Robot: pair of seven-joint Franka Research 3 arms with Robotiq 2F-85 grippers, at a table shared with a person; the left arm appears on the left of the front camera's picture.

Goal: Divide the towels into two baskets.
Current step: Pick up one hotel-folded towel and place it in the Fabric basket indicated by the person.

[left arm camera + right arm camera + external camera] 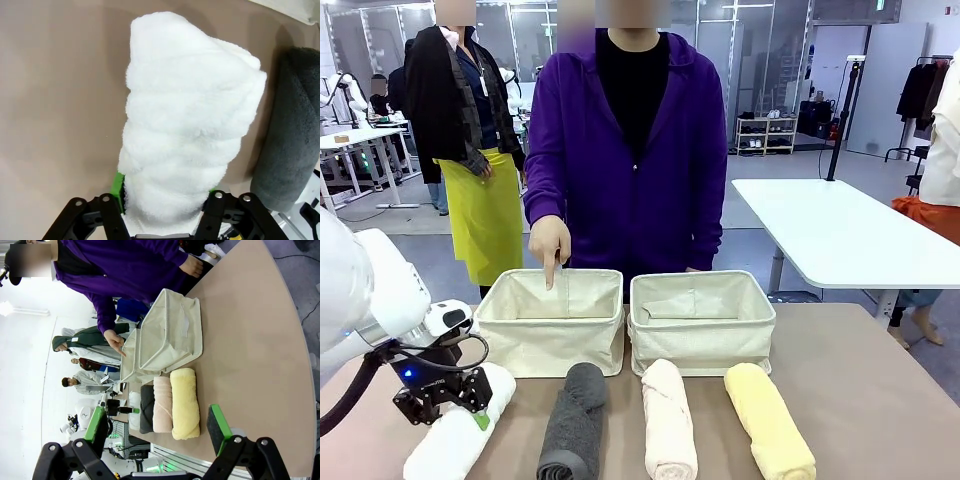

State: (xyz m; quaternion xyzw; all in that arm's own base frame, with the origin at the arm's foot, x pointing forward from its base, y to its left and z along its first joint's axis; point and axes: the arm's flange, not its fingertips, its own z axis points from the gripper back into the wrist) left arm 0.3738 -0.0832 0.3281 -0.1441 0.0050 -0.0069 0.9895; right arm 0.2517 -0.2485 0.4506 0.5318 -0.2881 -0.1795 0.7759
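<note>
Now the left claw (448,398) is gripping the white towel (445,445), lying near-left on the table (880,390) beside the grey towel (575,420). The right claw (156,417) is hanging released, empty. The person's hand (550,245) is pointing into the left basket (550,340).

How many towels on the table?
4, in a row before the baskets: white towel at the robot's left, between the left gripper pads; then dark grey towel, pale pink towel, yellow towel. Basket insides partly hidden.

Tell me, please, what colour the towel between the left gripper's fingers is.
The towel is white, seen best in the left wrist view.
</note>
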